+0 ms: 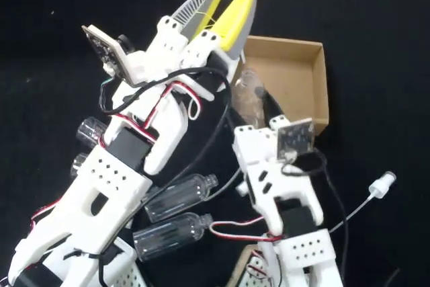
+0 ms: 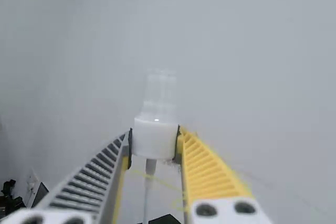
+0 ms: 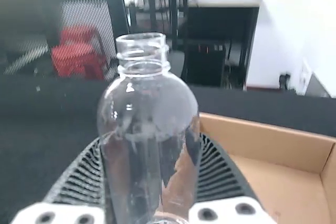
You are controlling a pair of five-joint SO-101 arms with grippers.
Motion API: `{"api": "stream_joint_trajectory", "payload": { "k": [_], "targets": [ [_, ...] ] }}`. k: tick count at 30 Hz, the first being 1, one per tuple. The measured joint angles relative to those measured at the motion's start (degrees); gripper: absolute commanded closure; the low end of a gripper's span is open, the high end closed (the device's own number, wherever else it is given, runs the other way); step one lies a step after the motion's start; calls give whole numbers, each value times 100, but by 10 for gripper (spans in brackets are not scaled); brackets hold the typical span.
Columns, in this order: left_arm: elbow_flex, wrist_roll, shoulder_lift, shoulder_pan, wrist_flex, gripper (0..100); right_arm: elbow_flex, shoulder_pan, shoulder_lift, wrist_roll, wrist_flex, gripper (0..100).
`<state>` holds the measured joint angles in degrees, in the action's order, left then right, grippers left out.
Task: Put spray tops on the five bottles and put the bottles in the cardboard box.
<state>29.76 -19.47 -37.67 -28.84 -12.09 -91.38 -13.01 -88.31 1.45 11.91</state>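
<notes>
The task looks barely begun: no bottle whose neck shows wears a top, and no bottle lies in the part of the cardboard box (image 1: 289,75) that can be seen. The right gripper (image 3: 149,145) has its fingers clenched around an open-necked bottle (image 3: 147,98), held over the left side of the box. The left gripper (image 2: 155,140) is near the box's far corner, its fingers grasping a spray top (image 2: 155,136) by the white collar, with the dip tube hanging between them. By my reading the first fitting is in hand, top and neck not yet brought together. Away from the box, toward the arms' bases, two bottles (image 1: 178,196) lie on their sides on the desk (image 1: 376,65) with bare necks. Two more bottles (image 1: 89,131) peek from under the left arm, farther from the box; whether they are capped I cannot tell. A second spray top (image 1: 381,184) lies loose on the desk, well apart from the box. Nearly everything is left: capping the bottles and boxing all five.
</notes>
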Motion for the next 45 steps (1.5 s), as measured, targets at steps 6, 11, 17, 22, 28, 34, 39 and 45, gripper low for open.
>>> {"api": "stream_joint_trajectory", "payload": {
  "k": [6, 11, 17, 22, 28, 34, 39, 45],
  "targets": [
    [211, -9, 0, -176, 0, 935, -105, 0, -360, 0, 0, 988],
    [273, 0, 0, -176, 0, 935, -105, 0, -387, 0, 0, 988],
    [273, 0, 0, -193, 0, 935, -105, 0, -387, 0, 0, 988],
    [510, 0, 0, -519, 0, 935, -105, 0, -387, 0, 0, 988],
    [571, 0, 0, -677, 0, 935, -105, 0, -387, 0, 0, 988],
    [571, 0, 0, -466, 0, 935, -105, 0, -387, 0, 0, 988],
    [563, -18, -571, -35, 0, 935, -105, 0, -387, 0, 0, 988],
    [800, -9, -1512, -9, 0, 935, -105, 0, -387, 0, 0, 988]
  ]
}}
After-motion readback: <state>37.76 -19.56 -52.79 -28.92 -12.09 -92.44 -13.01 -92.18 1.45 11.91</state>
